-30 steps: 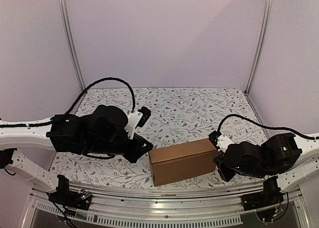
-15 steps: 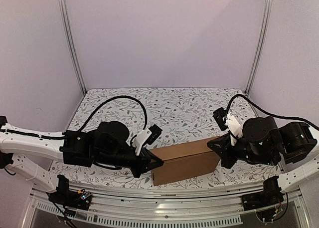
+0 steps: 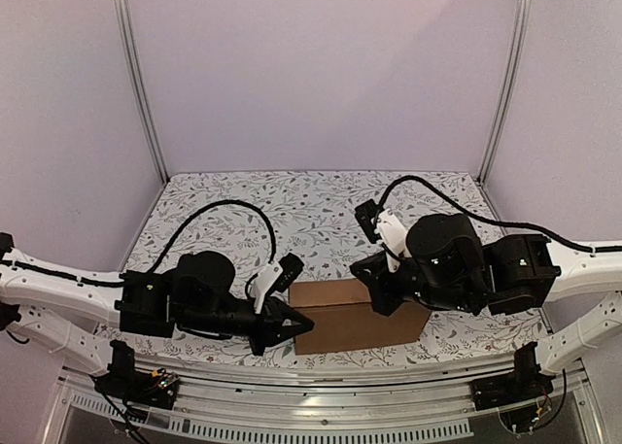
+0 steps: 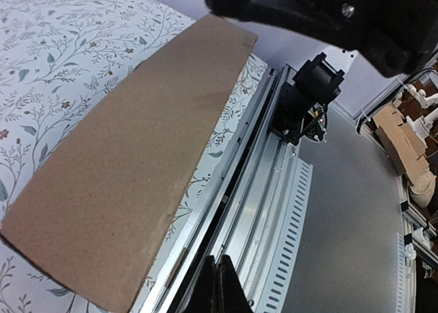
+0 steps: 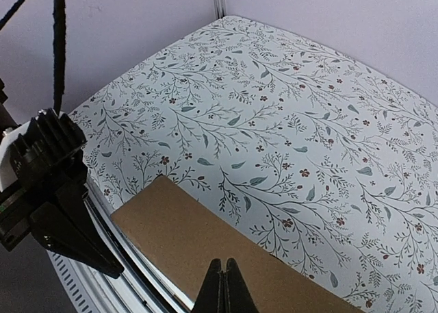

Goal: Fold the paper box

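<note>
Right arm swung from the right end of the paper box (image 3: pixel 340 329) to above its top, left arm lowered toward its left end, box by front edge of floral table (image 3: pixel 321 206), left gripper (image 4: pixel 217 272) fingers together, right gripper (image 5: pixel 222 275) fingers together, both empty

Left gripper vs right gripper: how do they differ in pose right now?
Position: the left gripper sits at the left end of the box, by the near rail. The right gripper is over the box's top.
Aim: the left gripper's tips point past the box edge toward the rail. The right gripper's tips point at the cardboard.
Shared: both are shut and neither holds anything.
</note>
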### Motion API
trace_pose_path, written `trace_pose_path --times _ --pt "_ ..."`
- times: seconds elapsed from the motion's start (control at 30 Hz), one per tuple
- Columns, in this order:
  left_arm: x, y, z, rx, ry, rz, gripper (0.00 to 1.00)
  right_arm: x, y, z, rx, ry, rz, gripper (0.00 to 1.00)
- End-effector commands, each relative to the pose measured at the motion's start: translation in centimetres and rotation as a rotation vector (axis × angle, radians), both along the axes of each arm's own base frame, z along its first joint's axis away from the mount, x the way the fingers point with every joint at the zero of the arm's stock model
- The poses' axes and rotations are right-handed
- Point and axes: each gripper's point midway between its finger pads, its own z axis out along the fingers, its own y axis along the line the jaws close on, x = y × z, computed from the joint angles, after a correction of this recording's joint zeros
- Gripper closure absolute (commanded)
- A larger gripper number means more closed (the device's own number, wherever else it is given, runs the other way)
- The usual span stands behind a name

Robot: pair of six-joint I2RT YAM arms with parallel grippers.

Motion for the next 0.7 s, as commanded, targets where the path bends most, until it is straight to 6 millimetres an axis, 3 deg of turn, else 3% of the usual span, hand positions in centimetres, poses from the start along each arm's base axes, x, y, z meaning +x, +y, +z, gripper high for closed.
trace_pose_path --times 0.0,0.23,0.5,0.67 --pt "-1.4 -0.1 3.0 -0.097 -0.005 -0.078 1.0 0.3 2.5 -1.5 0.032 0.016 0.021 1.0" --pt "-2.2 1.0 6.2 -0.16 -0.041 -0.116 1.0 -0.1 2.8 -6.1 0.01 0.074 0.018 1.0" --pt "-0.7 0.9 7.8 -0.162 -0.131 -0.084 1.0 -0.5 -0.1 -12.1 -0.048 0.135 -0.03 1.0" --pt "0.9 0.3 8.4 -0.174 -0.172 -0.081 1.0 -0.7 -0.8 -13.5 -0.055 0.155 -0.043 1.0"
